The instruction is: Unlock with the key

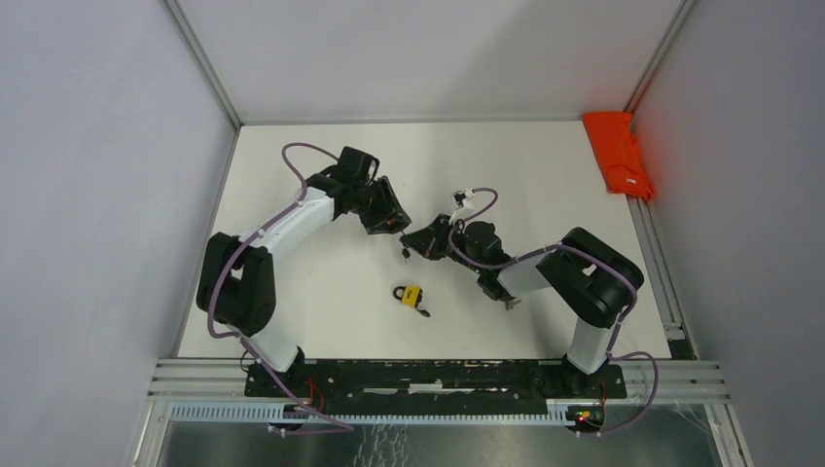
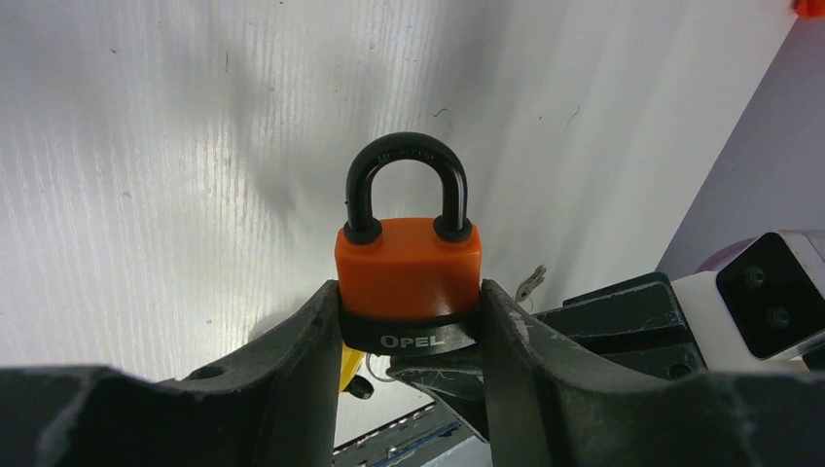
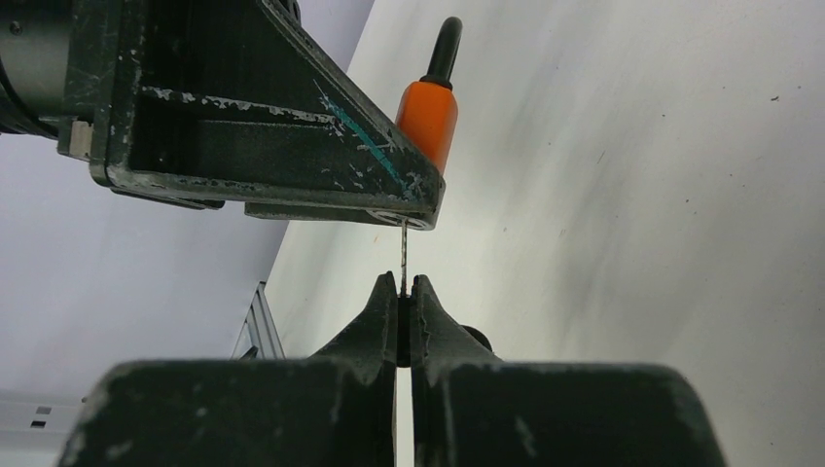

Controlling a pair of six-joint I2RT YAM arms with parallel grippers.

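Gripping hard, the left claw (image 2: 409,294) has the orange lock (image 2: 409,265) pinched between its two fingers, one pressed on each side of the body, and the black base with the white "OPEL" lettering sits right down in the grip. The black shackle (image 2: 407,161) stands up clear of the fingers, both legs seated in the body. Over to the right claw (image 3: 403,292): jaws fully together, nipping the key (image 3: 403,255), which shows edge-on from the wrist as a thin strip rising straight out of the fingertips. The strip's top meets the underside of the left claw just below the lock; the keyhole is hidden there, so whether the key is in cannot be told. From above, the two claws meet nose to nose over the middle of the white counter (image 1: 321,292), the lock up in the air between them, and something small and dark hangs under the right claw. Nearer the arm bases, a yellow lock (image 1: 409,294) lies flat on the counter, well apart from the claws. In the far right corner sits a crumpled orange cloth (image 1: 618,154).
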